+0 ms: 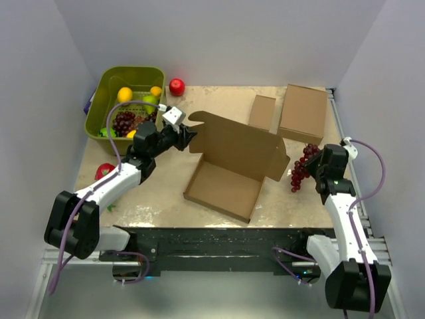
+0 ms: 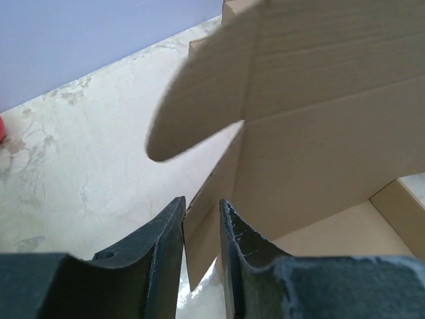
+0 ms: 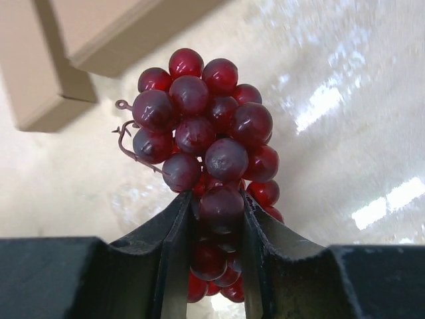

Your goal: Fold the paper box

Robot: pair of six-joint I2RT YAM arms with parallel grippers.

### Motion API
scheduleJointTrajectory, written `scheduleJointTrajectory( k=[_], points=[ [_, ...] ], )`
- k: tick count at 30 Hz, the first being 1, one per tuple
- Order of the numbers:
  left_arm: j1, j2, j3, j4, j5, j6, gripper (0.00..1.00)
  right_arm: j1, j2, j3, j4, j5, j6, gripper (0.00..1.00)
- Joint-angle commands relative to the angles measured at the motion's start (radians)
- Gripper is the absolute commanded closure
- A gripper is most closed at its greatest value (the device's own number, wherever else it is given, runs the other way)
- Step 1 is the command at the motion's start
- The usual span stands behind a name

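Two arms here. The left gripper is open just a narrow gap, with the left wall edge of the paper box between its fingers. The right gripper is clamped on a grape bunch just right of the box. The paper box sits mid-table, half-formed, with its back panel up. One red fruit lies by the left arm. Further back are two closed boxes, a small brown box and a medium brown box. There's also one red apple and one green basket. The basket holds a second bunch of grapes plus yellow, orange and green fruit.
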Motion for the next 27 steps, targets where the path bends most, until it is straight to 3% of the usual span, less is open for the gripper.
scheduleJointTrajectory(
  k=[1, 2, 3, 8, 9, 15, 18, 22, 27],
  points=[
    [0.0, 0.013, 0.025, -0.004, -0.025, 0.017, 0.67, 0.002, -0.057, 0.03, 0.083, 0.004, -0.01, 0.96],
    [0.0, 0.011, 0.03, -0.007, -0.031, 0.019, 0.64, 0.001, -0.064, 0.056, 0.086, 0.001, -0.005, 0.96],
    [0.0, 0.008, 0.03, -0.012, -0.035, 0.02, 0.53, 0.001, -0.068, 0.07, 0.095, 0.001, 0.002, 0.96],
    [0.002, -0.021, 0.039, -0.029, -0.041, 0.016, 0.36, 0.002, -0.102, 0.173, 0.112, 0.073, 0.028, 0.95],
    [0.002, -0.024, 0.042, -0.038, -0.035, 0.013, 0.28, 0.001, -0.105, 0.19, 0.124, 0.102, 0.028, 0.95],
    [0.004, -0.067, 0.07, -0.089, -0.064, 0.008, 0.14, 0.002, -0.136, 0.317, 0.21, 0.129, 0.007, 1.0],
    [0.014, -0.103, 0.081, -0.116, -0.11, 0.0, 0.11, 0.001, -0.147, 0.352, 0.334, 0.017, -0.033, 1.0],
    [0.057, -0.166, 0.099, -0.152, -0.12, -0.026, 0.1, 0.004, -0.145, 0.375, 0.503, -0.266, -0.059, 1.0],
    [0.126, -0.214, 0.137, -0.207, -0.093, -0.058, 0.09, 0.037, -0.09, 0.498, 0.52, -0.502, -0.142, 1.0]
  ],
)
